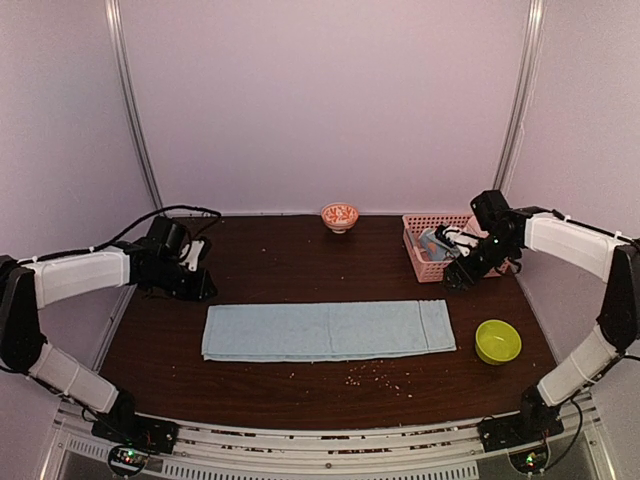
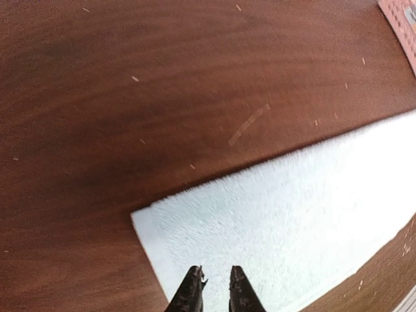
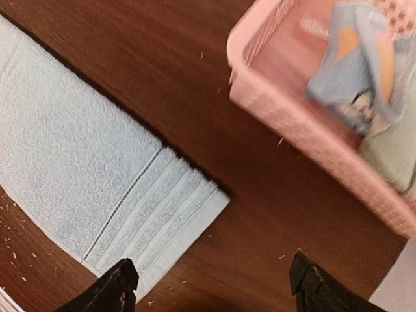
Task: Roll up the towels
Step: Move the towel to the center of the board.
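At the left, our left end effector (image 2: 216,291) hovers over the far-left corner of the plain light-blue towel (image 1: 330,330), its fingers drawn almost together and holding nothing. The towel lies flat and unrolled across the middle of the dark wooden worktop (image 1: 290,262). Further right, a second towel with orange patches (image 3: 354,58) sits crumpled inside the pink lattice basket (image 1: 424,266). Our right end effector (image 3: 214,286) is spread wide beside that basket, empty. A lime-green bowl (image 1: 497,341) stands at the towel's right end.
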`<state>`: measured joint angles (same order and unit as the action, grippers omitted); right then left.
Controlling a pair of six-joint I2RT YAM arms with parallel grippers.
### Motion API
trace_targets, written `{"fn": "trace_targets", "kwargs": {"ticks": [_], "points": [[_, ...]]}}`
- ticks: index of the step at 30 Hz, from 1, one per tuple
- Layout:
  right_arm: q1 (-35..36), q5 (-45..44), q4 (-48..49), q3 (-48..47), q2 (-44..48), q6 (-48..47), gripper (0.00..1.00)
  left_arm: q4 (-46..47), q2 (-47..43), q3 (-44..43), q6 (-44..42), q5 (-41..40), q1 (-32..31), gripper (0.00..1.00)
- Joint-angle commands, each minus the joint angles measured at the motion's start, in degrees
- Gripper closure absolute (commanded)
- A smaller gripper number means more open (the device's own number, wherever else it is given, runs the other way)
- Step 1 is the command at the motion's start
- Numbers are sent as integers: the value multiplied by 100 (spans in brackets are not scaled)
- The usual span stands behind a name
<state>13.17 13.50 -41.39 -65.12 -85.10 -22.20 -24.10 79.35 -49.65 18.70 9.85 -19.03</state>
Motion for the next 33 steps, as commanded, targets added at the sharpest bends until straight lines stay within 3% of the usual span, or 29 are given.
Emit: {"fn": "trace_targets", "kwargs": {"ticks": [1, 5, 10, 19, 25, 33], "points": [[37, -4, -607, 367, -206, -480, 24, 405, 83, 243, -64, 321, -617, 89], [36, -84, -658, 518, -340, -609, 36, 81, 308, 279, 73, 82, -999, 100], [30, -1, -675, 598, -825, -597, 53, 152, 292, 638, 421, 189, -1202, 100], [45, -251, -138, 357, -1615, -268, 67, 200, 568, 939, 468, 67, -1270, 100], [23, -1259, 475, 450, -1651, 150, 72, 339, 500, 997, 520, 36, -1279, 100], [19, -594, 61, 292, -1272, 433, 66, 381, 330, 896, 459, -93, -1288, 100]]}}
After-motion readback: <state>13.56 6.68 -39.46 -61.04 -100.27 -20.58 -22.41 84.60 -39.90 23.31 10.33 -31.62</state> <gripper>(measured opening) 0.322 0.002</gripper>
